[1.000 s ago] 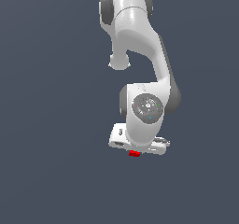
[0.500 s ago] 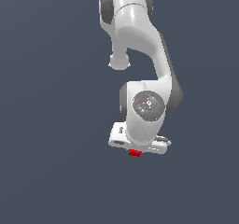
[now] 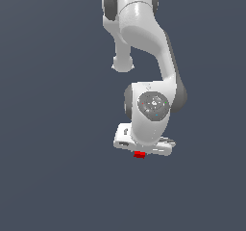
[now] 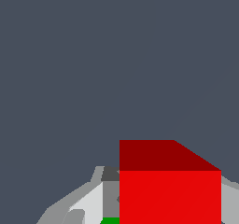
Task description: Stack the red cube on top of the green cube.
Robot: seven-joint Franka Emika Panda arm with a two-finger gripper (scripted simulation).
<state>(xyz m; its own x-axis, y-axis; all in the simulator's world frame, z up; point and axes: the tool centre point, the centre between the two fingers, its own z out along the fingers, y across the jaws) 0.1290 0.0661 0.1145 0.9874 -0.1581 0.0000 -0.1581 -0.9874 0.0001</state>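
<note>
From the exterior view, the white arm reaches down over a plain dark grey floor, and no lettering or brand mark can be read anywhere on it. Under the wrist, the gripper has the red cube between its fingers, closed against its sides. In the wrist view the red cube fills the foreground, with a sliver of the green cube showing just beside it at the picture's edge.
</note>
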